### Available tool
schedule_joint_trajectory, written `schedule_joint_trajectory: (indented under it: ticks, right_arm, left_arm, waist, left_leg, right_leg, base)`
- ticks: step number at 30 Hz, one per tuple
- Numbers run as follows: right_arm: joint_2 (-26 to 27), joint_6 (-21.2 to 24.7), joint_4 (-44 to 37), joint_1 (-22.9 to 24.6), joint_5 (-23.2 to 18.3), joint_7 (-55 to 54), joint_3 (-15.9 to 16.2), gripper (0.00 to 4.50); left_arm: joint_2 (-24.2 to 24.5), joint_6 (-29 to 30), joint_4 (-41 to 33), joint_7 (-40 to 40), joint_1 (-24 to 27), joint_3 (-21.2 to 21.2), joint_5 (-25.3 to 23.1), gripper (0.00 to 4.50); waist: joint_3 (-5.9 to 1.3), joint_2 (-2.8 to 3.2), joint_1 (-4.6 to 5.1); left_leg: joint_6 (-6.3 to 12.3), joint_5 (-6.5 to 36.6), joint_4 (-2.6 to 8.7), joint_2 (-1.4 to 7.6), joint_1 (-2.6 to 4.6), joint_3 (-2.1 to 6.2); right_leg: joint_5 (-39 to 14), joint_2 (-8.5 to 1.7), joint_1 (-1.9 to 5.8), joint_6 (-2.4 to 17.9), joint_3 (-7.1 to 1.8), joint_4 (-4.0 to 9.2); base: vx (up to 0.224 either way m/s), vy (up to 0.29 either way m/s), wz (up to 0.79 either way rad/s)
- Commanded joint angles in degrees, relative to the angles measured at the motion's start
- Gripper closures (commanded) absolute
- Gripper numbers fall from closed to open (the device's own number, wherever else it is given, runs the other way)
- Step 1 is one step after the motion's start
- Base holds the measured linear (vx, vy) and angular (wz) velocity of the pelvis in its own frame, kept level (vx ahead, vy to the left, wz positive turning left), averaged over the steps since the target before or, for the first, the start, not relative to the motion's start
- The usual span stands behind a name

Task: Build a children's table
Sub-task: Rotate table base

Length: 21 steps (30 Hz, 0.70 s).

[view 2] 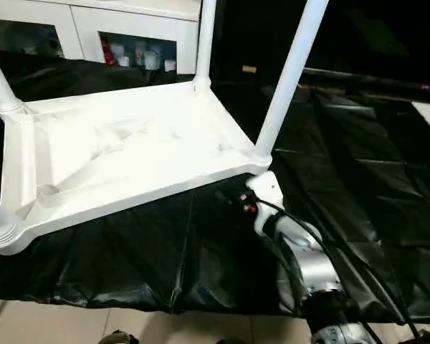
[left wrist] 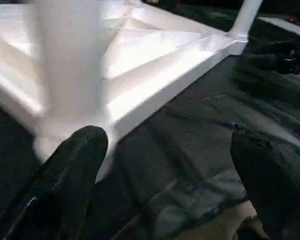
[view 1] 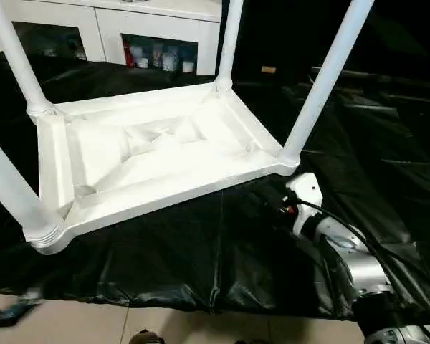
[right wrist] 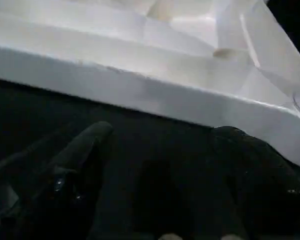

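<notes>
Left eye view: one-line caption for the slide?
Upturned tabletop on black sheeting, four legs socketed upright, right gripper open near its front rim.

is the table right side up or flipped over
Flipped over. The tabletop lies on the black sheet with its ribbed underside up, and four legs rise from its corners.

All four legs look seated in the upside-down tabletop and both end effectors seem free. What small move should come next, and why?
Probably close the left end effector onto the near-left leg just ahead of it. The four legs stand in their sockets, both end effectors are open and empty, and the left end effector sits beside the near-left corner, so what is likely left is turning the table upright.
</notes>
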State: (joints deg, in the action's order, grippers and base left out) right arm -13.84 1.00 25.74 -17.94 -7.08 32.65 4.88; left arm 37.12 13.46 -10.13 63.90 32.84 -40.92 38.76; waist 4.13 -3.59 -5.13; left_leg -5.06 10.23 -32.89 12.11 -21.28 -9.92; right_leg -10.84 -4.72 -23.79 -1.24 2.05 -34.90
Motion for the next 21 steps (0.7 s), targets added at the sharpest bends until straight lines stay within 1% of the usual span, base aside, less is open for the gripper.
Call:
schedule_joint_trajectory:
  ticks: [1,2,3,4,5,6,7,8,9,10,11,12,13,14,15,16,17,18,19,20,21]
  right_arm:
    - [-0.7,0.6,-0.2,0.0,0.7,-0.6,-0.9,0.83]
    - [-0.9,0.4,0.2,0.0,1.1,-0.9,-0.8,0.83]
    - [-0.9,0.4,0.2,0.0,1.1,-0.9,-0.8,0.83]
    - [-0.9,0.5,0.3,0.0,1.1,-1.1,-0.7,0.83]
    - [-0.9,0.6,0.4,0.0,1.2,-1.3,-0.7,0.83]
    - [-0.8,0.8,0.6,-0.1,1.2,-1.5,-0.7,0.83]
    - [-0.5,1.1,1.7,-0.5,1.8,-2.6,-0.5,0.83]
    - [-0.4,1.2,2.3,-0.8,2.2,-3.3,-0.4,0.83]
    - [-0.3,1.4,3.1,-1.2,2.7,-4.1,-0.2,0.83]
    - [0.1,1.8,4.8,-2.1,3.6,-6.0,0.0,0.83]
    - [0.2,1.9,5.6,-2.5,4.0,-6.8,0.0,0.83]
    - [0.3,1.9,6.0,-2.8,4.3,-7.3,0.0,0.83]
    - [0.6,1.8,7.2,-3.6,4.7,-8.1,-0.2,0.83]
    - [0.8,1.7,7.8,-4.1,4.8,-8.3,-0.3,0.83]
    - [1.0,1.6,8.6,-4.7,5.0,-8.6,-0.4,0.83]
    - [1.2,1.6,9.4,-5.3,5.2,-9.0,-0.3,0.83]
    - [1.3,1.5,9.9,-5.6,5.3,-9.2,-0.2,0.83]
    - [1.6,1.3,11.7,-6.8,6.1,-9.9,0.3,0.83]
    - [1.7,1.2,12.2,-7.1,6.3,-10.1,0.4,0.83]
    - [2.1,0.7,14.1,-8.2,6.8,-10.6,0.7,0.83]
    - [2.6,0.2,16.0,-9.4,7.1,-11.0,0.8,0.83]
  left_arm:
    - [0.9,1.3,0.4,1.3,0.0,-1.9,1.4,0.02]
    - [2.3,1.4,1.4,1.4,-1.0,-3.2,1.5,0.02]
    - [2.3,1.4,1.4,1.4,-1.0,-3.2,1.5,0.02]
    - [3.2,0.9,3.0,1.4,-3.4,-3.8,1.8,0.02]
    - [3.5,0.8,3.4,1.2,-4.6,-3.7,2.0,0.02]
    - [3.6,0.7,3.5,0.8,-5.8,-3.6,2.2,0.02]
    - [3.8,2.0,3.2,0.4,-8.7,-2.1,3.3,0.02]
    - [3.8,2.4,3.0,0.1,-9.9,-1.2,3.6,0.02]
    - [3.8,2.8,2.9,-0.2,-11.4,0.1,4.1,0.02]
    - [3.1,2.0,4.1,-1.9,-15.1,2.4,3.8,0.02]
    - [2.6,1.3,4.9,-2.9,-16.9,3.1,3.4,0.02]
    - [2.4,1.0,5.5,-3.4,-18.0,3.5,3.2,0.02]
    - [1.7,0.6,6.5,-4.1,-20.6,4.7,2.9,0.02]
    - [1.3,0.8,6.9,-3.8,-22.0,5.5,2.9,0.02]
    - [0.9,1.2,7.0,-3.6,-23.3,6.4,3.2,0.02]
    - [0.5,2.0,6.8,-3.4,-24.5,7.3,3.7,0.02]
    - [0.4,2.4,6.6,-3.2,-24.9,7.8,3.8,0.02]
    - [0.0,3.7,5.9,-2.7,-26.4,9.4,4.3,0.02]
    - [-0.1,4.0,5.9,-2.7,-26.8,9.8,4.4,0.02]
    - [0.1,5.1,5.5,-2.2,-27.7,11.7,4.3,0.02]
    - [0.6,6.2,5.2,-1.5,-28.2,13.8,3.8,0.02]
  waist:
    - [-1.77,1.85,0.07]
    - [-1.87,1.88,0.00]
    - [-1.82,1.90,-0.01]
    - [-1.85,1.90,-0.04]
    - [-1.88,1.73,-0.22]
    - [-1.96,1.87,-0.30]
    - [-1.93,1.98,-0.34]
    - [-1.96,1.85,-0.41]
    - [-2.03,2.18,-0.52]
    - [-2.08,2.03,-0.42]
    - [-2.31,1.96,-0.52]
    - [-2.38,2.01,-0.63]
    - [-2.60,2.01,-0.60]
    - [-2.79,2.22,-0.76]
    - [-2.92,2.11,-0.73]
    - [-2.94,2.12,-0.73]
    - [-2.99,2.09,-0.84]
    - [-3.14,2.09,-0.84]
    - [-3.15,2.10,-0.84]
    - [-3.15,2.08,-0.94]
    - [-3.26,1.59,-1.05]
  left_leg:
    - [-0.98,26.4,5.31,0.76,0.89,0.12]
    - [-1.10,26.7,5.28,0.80,1.10,0.14]
    - [-1.00,26.8,5.20,0.73,1.12,0.07]
    - [-0.93,26.4,5.23,0.76,1.11,0.07]
    - [-0.87,26.0,5.22,0.74,1.24,0.08]
    - [-0.96,25.8,5.20,0.77,1.41,0.06]
    - [-1.15,25.7,5.20,0.83,1.40,0.07]
    - [-1.61,25.7,5.31,0.82,1.45,0.15]
    - [-1.90,26.1,5.24,0.80,1.73,0.13]
    - [-2.15,26.0,5.21,0.70,1.53,0.15]
    - [-2.34,25.2,5.11,0.61,1.64,0.08]
    - [-2.33,24.7,5.01,0.57,1.87,0.00]
    - [-2.33,23.3,4.94,0.57,1.64,0.01]
    - [-2.62,22.6,4.89,0.54,1.81,-0.06]
    - [-2.80,22.0,4.77,0.56,1.76,-0.08]
    - [-2.90,21.6,4.82,0.55,1.57,0.01]
    - [-3.07,21.7,4.79,0.59,1.74,-0.01]
    - [-3.14,21.7,4.71,0.59,1.83,-0.04]
    - [-3.29,21.6,4.71,0.54,1.76,-0.01]
    - [-3.28,21.7,4.69,0.54,1.75,-0.02]
    - [-3.30,21.7,4.73,0.57,1.74,0.01]
  right_leg:
    - [-18.6,-1.26,1.17,8.1,-1.87,4.76]
    - [-18.9,-1.35,1.16,8.3,-1.89,4.80]
    - [-18.9,-1.33,1.06,8.4,-1.95,4.78]
    - [-18.8,-1.45,1.18,8.5,-2.00,4.78]
    - [-19.1,-1.52,1.18,8.5,-1.99,4.79]
    - [-18.8,-1.55,1.14,8.6,-2.00,4.76]
    - [-18.1,-1.59,1.15,9.0,-2.02,4.65]
    - [-18.6,-1.61,1.30,9.1,-1.90,4.58]
    - [-18.6,-1.62,1.11,9.4,-1.91,4.53]
    - [-18.2,-1.65,1.36,9.6,-1.91,4.45]
    - [-17.6,-1.67,1.45,9.5,-1.89,4.35]
    - [-17.1,-1.68,1.33,9.6,-1.92,4.38]
    - [-16.0,-1.83,1.73,9.9,-1.93,4.17]
    - [-15.7,-1.77,1.74,9.9,-1.86,4.16]
    - [-14.8,-1.89,1.92,10.4,-1.87,3.97]
    - [-14.6,-1.95,2.12,10.5,-1.81,3.85]
    - [-14.9,-1.95,2.06,10.4,-1.77,3.88]
    - [-14.8,-1.91,2.05,10.4,-1.76,3.80]
    - [-14.9,-1.90,2.11,10.7,-1.71,3.70]
    - [-15.0,-1.94,2.12,10.7,-1.73,3.75]
    - [-16.0,-2.02,2.21,10.6,-1.69,3.73]
  base:
    - [0.000,0.000,0.00]
    - [0.000,0.000,0.00]
    - [0.000,0.000,0.00]
    - [0.000,0.000,0.00]
    - [0.000,0.000,0.00]
    - [0.000,0.000,0.00]
    - [0.000,0.000,0.00]
    - [0.000,0.000,0.00]
    - [0.000,0.000,0.00]
    - [0.000,0.000,0.00]
    - [0.000,0.000,0.00]
    - [0.000,0.000,0.00]
    - [0.000,0.000,0.00]
    - [0.000,0.000,0.00]
    - [0.000,0.000,0.00]
    - [0.000,0.000,0.00]
    - [0.000,0.000,0.00]
    - [0.000,0.000,0.00]
    - [0.000,0.000,0.00]
    - [0.000,0.000,0.00]
    - [0.000,0.000,0.00]
